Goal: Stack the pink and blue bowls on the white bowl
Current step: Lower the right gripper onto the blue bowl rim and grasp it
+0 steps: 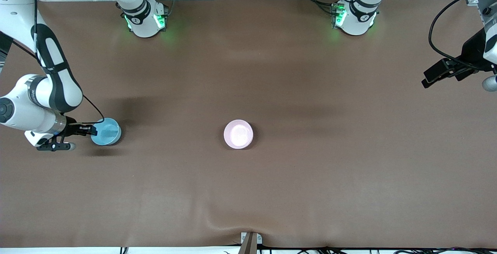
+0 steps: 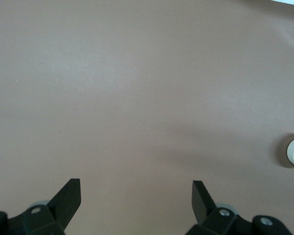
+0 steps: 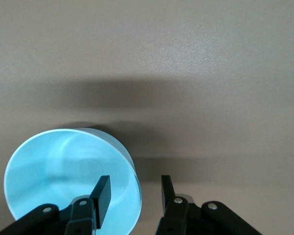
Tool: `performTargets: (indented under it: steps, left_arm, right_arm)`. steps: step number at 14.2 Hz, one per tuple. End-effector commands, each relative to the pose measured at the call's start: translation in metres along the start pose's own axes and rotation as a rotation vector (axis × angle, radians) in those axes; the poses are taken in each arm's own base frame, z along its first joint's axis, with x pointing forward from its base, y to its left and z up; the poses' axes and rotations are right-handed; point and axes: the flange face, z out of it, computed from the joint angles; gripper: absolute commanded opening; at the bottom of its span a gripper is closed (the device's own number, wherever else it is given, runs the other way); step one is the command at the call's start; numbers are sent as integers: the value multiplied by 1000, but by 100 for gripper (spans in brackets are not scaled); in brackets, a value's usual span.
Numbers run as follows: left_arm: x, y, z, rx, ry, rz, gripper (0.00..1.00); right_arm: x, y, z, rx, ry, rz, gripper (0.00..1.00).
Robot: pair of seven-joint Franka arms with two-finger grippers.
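**Right gripper straddling the blue bowl's rim**

I see the right gripper (image 3: pixel 134 196) down at the blue bowl (image 1: pixel 106 131), which sits on the brown table (image 1: pixel 271 192) toward the right arm's end. In the right wrist view one finger (image 3: pixel 102 195) is inside the bowl and the other is outside its wall, so the rim runs between them. The jaws are partly drawn together but there is a visible gap on either side of the wall; I cannot tell whether they have a grip on it.

The pink bowl (image 1: pixel 238 134) stands upright near the middle of the table, well apart from the blue one and about level with it from the front camera. A whitish rim shows just around its pale inside, so it appears to sit in the white bowl, though I cannot confirm that. The left wrist view catches only an edge of that bowl.

My left gripper (image 2: pixel 136 196) waits over bare table at the left arm's end, its fingers spread wide with nothing between them.
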Motion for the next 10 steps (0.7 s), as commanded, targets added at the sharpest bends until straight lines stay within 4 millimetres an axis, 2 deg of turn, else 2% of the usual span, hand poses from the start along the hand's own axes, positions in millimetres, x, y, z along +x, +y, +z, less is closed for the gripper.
performTargets:
  steps: [1,2,4,6,7,10]
  left_arm:
    - [-10,3,-11,-14,8,14,100]
    - [-10,4,-10,-14,6,15,100]
    - [-11,-3,-10,-13,-3,7,100]
    - [-17,-3,-17,-15,6,8,100]
    - [-17,-3,-17,-15,7,8,100]
    - [-17,5,-16,-14,9,21,100]
  right_arm:
    - [-3,-2,6,-5,14,-29,16]
    - [-3,-1,7,-4,14,-28,2]
    - [-2,-3,6,-4,12,-29,0]
    - [0,-8,-3,-5,10,-26,0]
    - [7,-14,-12,-2,6,-31,0]
    - [28,-44,-59,17,-69,41,0]
